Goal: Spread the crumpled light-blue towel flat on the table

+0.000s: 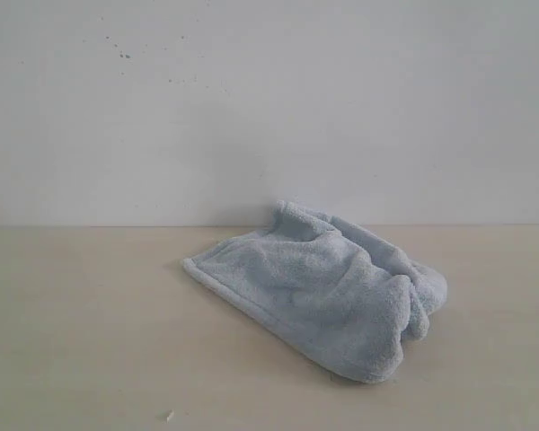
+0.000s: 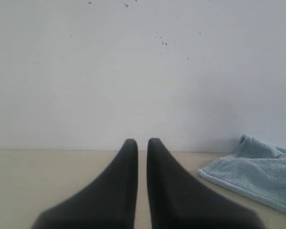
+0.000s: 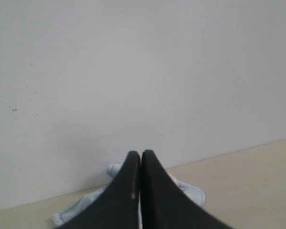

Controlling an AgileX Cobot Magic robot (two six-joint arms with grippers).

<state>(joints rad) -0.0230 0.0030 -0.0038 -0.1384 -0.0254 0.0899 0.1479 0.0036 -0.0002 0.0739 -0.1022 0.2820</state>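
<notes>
The light-blue towel (image 1: 319, 296) lies crumpled in a heap on the beige table (image 1: 90, 341), right of centre and close to the white wall. Neither gripper shows in the exterior view. In the left wrist view my left gripper (image 2: 142, 141) hovers over bare table, its black fingers nearly together with only a thin slit and nothing between them; the towel's hemmed edge (image 2: 257, 179) lies off to one side, apart from it. My right gripper (image 3: 141, 153) is shut and empty, fingertips touching, and the towel (image 3: 190, 193) lies beyond it, partly hidden by the fingers.
A white wall (image 1: 269, 108) with a few dark specks rises directly behind the table's far edge. A tiny white scrap (image 1: 169, 416) lies near the table's front edge. Bare tabletop stretches to the left and right of the towel.
</notes>
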